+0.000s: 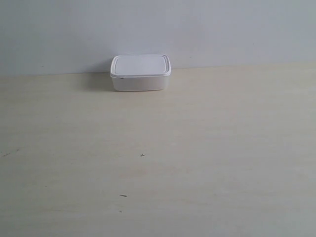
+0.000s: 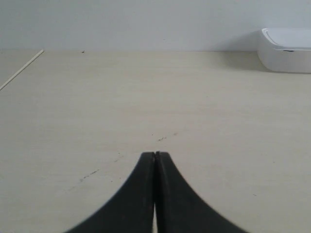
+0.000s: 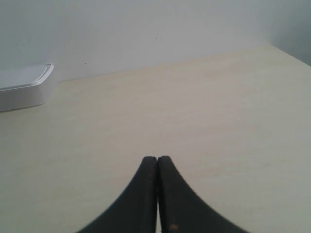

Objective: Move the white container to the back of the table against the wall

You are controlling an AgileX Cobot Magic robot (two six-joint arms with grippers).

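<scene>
We record the white container [image 1: 140,72] lidded, at the table's [image 1: 197,148] back edge by the wall [image 1: 222,29]. Left gripper [image 2: 155,154] and right gripper [image 3: 157,158]: jaws pressed together, empty.

Comes to one white container [image 1: 140,72], one table [image 1: 222,158], one wall [image 1: 222,29] and two black grippers, namely the left gripper [image 2: 155,156] and the right gripper [image 3: 157,159].

Looks down at a slant across the table [image 1: 197,148] toward the wall [image 1: 222,29] in the exterior view, skims low toward that wall from each wrist, catching the white container [image 1: 140,72] in all three.
</scene>
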